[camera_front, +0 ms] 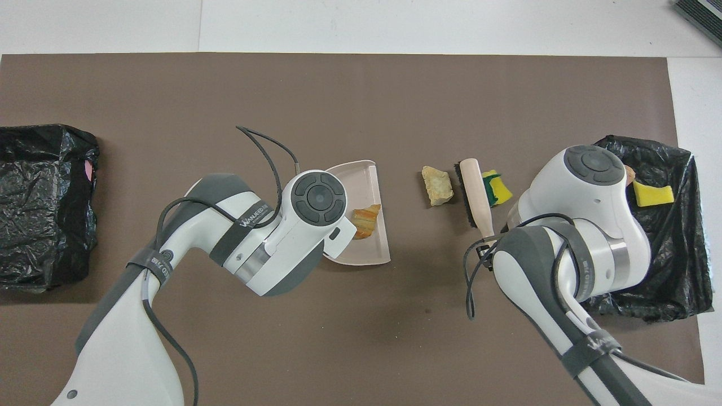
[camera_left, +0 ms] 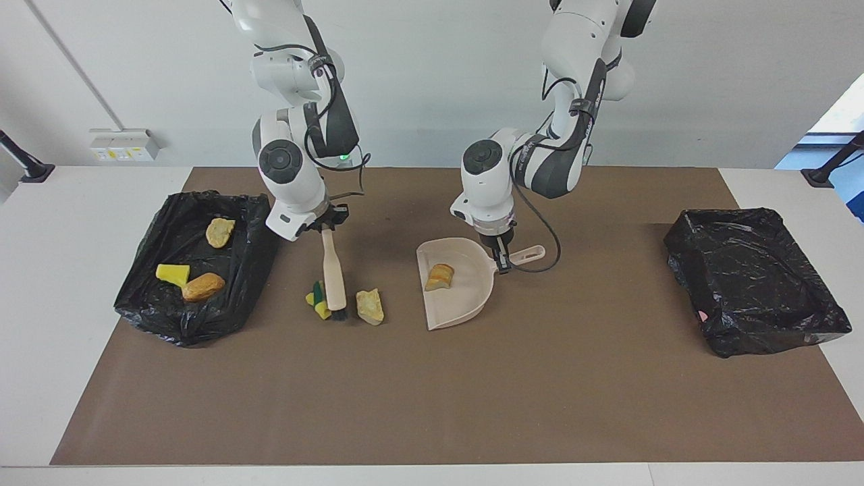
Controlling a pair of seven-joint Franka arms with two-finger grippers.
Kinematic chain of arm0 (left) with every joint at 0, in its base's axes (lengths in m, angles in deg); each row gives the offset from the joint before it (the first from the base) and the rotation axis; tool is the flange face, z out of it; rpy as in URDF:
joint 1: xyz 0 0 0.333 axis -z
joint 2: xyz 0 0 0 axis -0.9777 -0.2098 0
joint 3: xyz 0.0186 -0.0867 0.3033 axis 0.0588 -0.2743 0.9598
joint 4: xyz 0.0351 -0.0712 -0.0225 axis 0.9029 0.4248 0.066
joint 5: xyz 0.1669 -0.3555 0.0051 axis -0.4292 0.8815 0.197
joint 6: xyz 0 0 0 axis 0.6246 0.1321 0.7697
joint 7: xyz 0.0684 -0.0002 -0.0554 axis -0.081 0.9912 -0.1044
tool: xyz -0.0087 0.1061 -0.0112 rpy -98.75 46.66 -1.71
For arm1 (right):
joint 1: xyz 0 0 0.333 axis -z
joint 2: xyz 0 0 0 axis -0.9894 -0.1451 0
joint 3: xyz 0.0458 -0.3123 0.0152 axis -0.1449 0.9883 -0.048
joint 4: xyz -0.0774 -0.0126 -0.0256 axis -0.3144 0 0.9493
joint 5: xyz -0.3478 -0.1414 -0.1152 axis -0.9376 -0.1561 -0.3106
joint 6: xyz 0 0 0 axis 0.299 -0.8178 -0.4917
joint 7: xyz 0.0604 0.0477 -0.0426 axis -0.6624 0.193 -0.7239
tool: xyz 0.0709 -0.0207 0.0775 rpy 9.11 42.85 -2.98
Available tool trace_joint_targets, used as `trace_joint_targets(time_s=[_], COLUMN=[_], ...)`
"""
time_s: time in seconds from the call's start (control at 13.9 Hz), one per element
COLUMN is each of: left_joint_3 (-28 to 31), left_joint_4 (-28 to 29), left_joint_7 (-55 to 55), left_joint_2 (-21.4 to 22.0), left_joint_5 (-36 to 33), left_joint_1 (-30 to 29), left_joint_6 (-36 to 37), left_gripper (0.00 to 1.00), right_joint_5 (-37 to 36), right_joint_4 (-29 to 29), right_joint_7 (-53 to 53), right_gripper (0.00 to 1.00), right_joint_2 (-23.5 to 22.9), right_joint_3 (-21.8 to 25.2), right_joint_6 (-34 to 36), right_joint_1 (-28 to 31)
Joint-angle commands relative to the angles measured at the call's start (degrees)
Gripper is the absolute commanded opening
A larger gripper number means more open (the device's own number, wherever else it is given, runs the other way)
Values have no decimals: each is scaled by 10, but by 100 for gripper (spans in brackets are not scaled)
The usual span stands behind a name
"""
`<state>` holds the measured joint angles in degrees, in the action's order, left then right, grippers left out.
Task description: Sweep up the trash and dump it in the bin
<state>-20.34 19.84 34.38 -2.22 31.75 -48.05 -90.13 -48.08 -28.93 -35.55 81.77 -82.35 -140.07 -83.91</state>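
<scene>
Brush [camera_left: 333, 273] bristles between sponge [camera_front: 496, 189] and bread chunk [camera_left: 370, 306], green sponge face in both views

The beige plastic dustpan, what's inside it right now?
One tan-brown bread-like chunk lies inside the beige plastic dustpan, toward its open end. In the overhead view the left arm covers part of the pan; the facing view shows the pan floor with nothing else in it.

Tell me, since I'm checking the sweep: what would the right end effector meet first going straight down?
Probably the brush that the right end effector already grips; under it, the brown mat.
</scene>
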Motion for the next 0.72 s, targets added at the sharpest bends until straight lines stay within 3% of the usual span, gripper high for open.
trace_joint_targets(time_s=[0.0,0.14,0.65], left_joint_3=[4,4,4], left_joint_4=[31,31,31], left_joint_7=[-7,-7,-7], left_joint_2=[17,17,17], left_joint_5=[-8,-8,-8], left_joint_1=[1,1,1], left_joint_6=[-18,-18,-18], left_gripper=[0,0,0], right_joint_5=[83,146,183], right_joint_4=[-2,10,182], right_joint_7=[-12,-28,-66], right_gripper=[0,0,0], right_joint_2=[0,-1,-22], right_joint_3=[-3,-3,2], right_joint_6=[1,25,197], right_joint_1=[-16,-23,4])
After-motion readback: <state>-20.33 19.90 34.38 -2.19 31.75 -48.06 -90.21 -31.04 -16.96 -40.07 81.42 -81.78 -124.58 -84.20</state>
